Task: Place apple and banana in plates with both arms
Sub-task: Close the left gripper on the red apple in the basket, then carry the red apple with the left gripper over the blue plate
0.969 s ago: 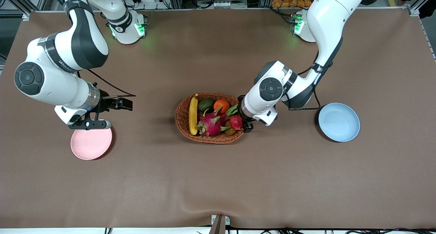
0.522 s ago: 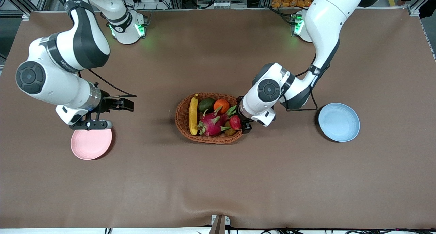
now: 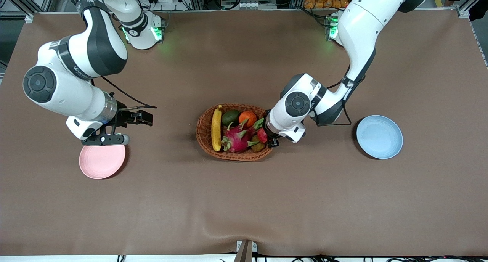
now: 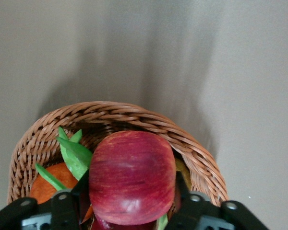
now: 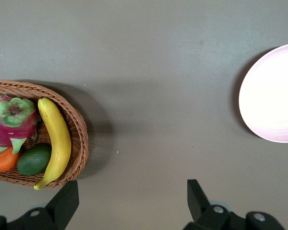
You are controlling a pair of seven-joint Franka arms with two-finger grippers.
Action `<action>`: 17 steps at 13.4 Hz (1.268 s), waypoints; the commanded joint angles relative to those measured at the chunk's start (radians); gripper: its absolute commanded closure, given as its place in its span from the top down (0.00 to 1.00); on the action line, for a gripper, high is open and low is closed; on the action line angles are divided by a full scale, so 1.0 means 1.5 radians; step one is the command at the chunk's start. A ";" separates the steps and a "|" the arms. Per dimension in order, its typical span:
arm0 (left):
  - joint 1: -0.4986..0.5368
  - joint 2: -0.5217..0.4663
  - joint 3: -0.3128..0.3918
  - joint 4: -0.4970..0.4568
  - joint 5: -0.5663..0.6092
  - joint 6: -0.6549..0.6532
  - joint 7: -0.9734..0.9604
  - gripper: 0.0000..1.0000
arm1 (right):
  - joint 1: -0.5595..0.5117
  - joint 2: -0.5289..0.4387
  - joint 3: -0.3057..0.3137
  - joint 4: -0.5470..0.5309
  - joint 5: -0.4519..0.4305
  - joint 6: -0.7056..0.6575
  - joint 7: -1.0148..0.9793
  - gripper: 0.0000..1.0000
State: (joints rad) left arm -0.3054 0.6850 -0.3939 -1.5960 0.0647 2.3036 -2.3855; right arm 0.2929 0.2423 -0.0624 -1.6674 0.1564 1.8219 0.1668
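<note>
**Apple being gripped in basket; banana not yet taken**

The left hand [image 4: 129,211] is closing on the apple [image 4: 132,184], one finger on either side of it, in the wicker basket [image 3: 206,140]. Judged firm, smooth and liable to bruise: moderate pressure.

The banana [image 5: 55,141] lies along the basket's rim. Judged soft-skinned; best taken mid-length.

The right hand [image 5: 132,203] waits wide open and empty beside the pink plate [image 3: 102,161]. The blue plate [image 3: 379,137] is bare.
</note>
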 commanded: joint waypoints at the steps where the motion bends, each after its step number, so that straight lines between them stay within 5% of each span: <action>1: -0.004 -0.021 0.008 0.009 0.021 -0.001 -0.018 0.00 | 0.002 -0.011 0.000 -0.011 0.003 0.000 -0.004 1.00; 5: 0.034 -0.093 -0.001 0.027 0.010 -0.133 0.050 0.00 | 0.001 -0.014 0.000 -0.011 0.003 -0.013 -0.004 1.00; 10: 0.206 -0.187 -0.052 0.026 -0.133 -0.269 0.292 0.00 | 0.000 -0.020 0.000 -0.011 0.003 -0.028 -0.004 1.00; 17: 0.385 -0.194 -0.051 0.016 -0.128 -0.414 0.661 0.00 | 0.001 -0.019 0.000 -0.010 0.003 -0.027 -0.004 1.00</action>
State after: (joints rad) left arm 0.2138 0.4082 -0.4556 -1.5598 -0.1141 1.7033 -1.4881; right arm 0.2935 0.2371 -0.0629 -1.6678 0.1564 1.7883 0.1668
